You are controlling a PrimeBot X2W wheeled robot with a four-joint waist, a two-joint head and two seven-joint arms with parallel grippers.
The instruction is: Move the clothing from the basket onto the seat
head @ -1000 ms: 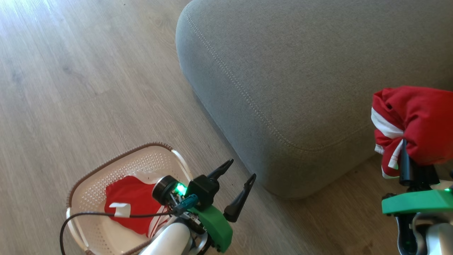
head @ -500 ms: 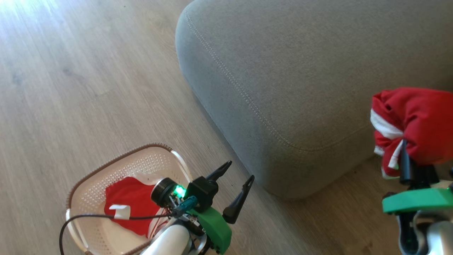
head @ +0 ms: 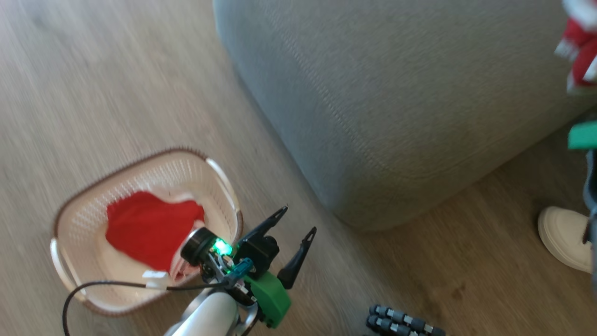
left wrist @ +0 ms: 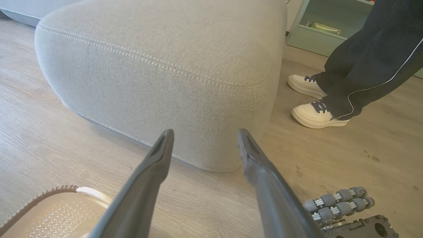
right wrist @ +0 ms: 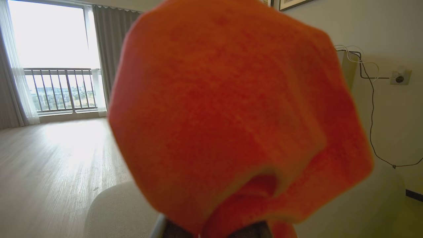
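The cream basket [head: 70, 219] with a brown rim stands on the floor at lower left, a red garment [head: 144, 226] lying inside it. My left gripper [head: 298, 220] hovers open just right of the basket, pointing at the seat's near corner [left wrist: 205, 132]. The grey seat [head: 396, 93] spreads across the upper right. A second bundle of red clothing with white trim [head: 578, 51] hangs at the top right edge, above the seat's right side. My right gripper [right wrist: 211, 231] is shut on it, and the cloth [right wrist: 231, 115] hides its fingers.
A person stands right of the seat, with dark trousers [left wrist: 370, 59] and white shoes [left wrist: 317, 114], one shoe [head: 564, 238] near my right arm. Grey rollers of my base [head: 401, 322] lie on the wooden floor. A pale green shelf [left wrist: 317, 29] stands behind the seat.
The head camera has shifted and blurred. My right gripper has risen with the red bundle, now higher over the seat. A shoe has come into view. The left gripper stays open.
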